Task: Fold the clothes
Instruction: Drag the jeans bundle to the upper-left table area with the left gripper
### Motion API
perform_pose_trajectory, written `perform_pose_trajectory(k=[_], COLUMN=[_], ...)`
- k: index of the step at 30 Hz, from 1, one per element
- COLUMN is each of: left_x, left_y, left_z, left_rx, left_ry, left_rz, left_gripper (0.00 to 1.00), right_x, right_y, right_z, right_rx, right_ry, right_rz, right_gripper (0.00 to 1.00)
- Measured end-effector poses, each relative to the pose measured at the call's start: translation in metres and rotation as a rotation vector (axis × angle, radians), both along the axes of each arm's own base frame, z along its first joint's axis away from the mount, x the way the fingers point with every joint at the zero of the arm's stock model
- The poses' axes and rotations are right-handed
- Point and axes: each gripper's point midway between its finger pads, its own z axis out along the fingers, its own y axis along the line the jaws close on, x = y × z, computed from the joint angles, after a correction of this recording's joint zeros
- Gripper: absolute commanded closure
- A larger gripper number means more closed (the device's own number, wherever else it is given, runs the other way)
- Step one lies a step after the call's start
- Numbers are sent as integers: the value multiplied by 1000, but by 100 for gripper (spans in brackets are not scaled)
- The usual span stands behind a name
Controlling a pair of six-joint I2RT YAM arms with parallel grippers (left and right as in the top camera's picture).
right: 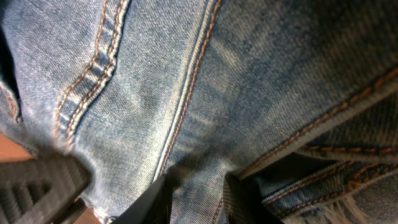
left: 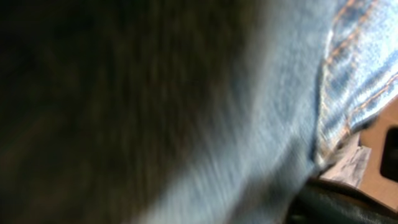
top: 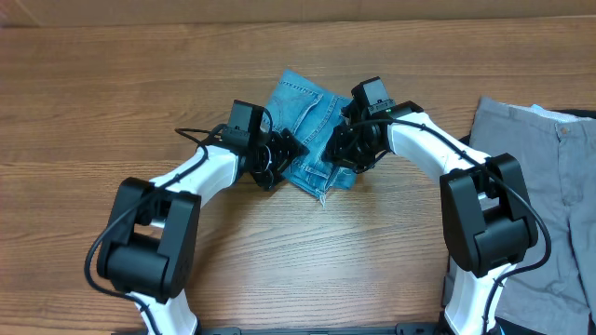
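Note:
The light-blue denim jeans (top: pixel 307 126) lie folded into a small bundle at the table's middle, with a frayed hem at the front edge. My left gripper (top: pixel 279 158) is at the bundle's left edge. Blurred denim (left: pixel 280 124) fills its wrist view right against the camera, and it is wide open, closing on the cloth. My right gripper (top: pixel 346 149) is at the bundle's right edge, part open, with denim (right: pixel 199 186) between its two fingers. Orange-stitched seams (right: pixel 186 93) run across the right wrist view.
Grey trousers (top: pixel 549 186) lie flat at the table's right edge, with a dark cloth (top: pixel 582 114) just showing at their top. Bare wooden table (top: pixel 112 93) surrounds the jeans on the left, back and front.

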Motion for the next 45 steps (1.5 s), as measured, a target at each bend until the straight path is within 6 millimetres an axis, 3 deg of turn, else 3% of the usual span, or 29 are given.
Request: perform_pose_trajectory(k=[6, 11, 13, 16, 19, 20, 22, 25, 27, 31, 34, 37, 40, 43, 45], left_x=[0, -5, -10, -17, -18, -16, -5, 29, 55, 89, 97, 108, 118, 121, 120], left_y=[4, 13, 20, 42, 72, 84, 111, 154, 184, 252, 290, 314, 328, 340, 346], left_z=[-12, -12, -12, -10, -4, -1, 10, 36, 56, 83, 84, 77, 57, 35, 24], left_rx=[-5, -9, -3, 0, -7, -8, -10, 5, 26, 101, 158, 195, 205, 202, 195], left_ry=[9, 11, 32, 67, 87, 85, 51, -73, -182, -367, -418, -461, -480, -474, -459], left_rz=[-30, -92, -119, -146, -131, -114, -70, 8, 64, 186, 258, 298, 318, 335, 348], left_gripper=[88, 96, 96, 96, 96, 96, 96, 96, 96, 94, 91, 89, 85, 70, 50], right_x=[-4, -21, -28, -32, -24, -20, -17, -23, -29, -39, -40, -40, -40, -42, -43], right_y=[-1, -5, -6, -9, -6, -5, -4, -6, -8, -11, -12, -11, -12, -12, -13], right_z=[-1, -2, 3, 26, 72, 99, 136, 192, 210, 211, 207, 207, 207, 206, 205], right_rx=[-3, -21, -26, -30, -2, 17, 46, 88, 101, 93, 87, 88, 87, 83, 82], right_ry=[18, 95, 117, 95, -10, -76, -167, -302, -342, -318, -305, -306, -304, -296, -292], right_rz=[1, 10, 28, 51, 66, 69, 74, 76, 77, 78, 79, 81, 81, 83, 83], right_gripper=[71, 66, 66, 64, 62, 62, 61, 61, 61, 61, 61, 61, 61, 61, 61])
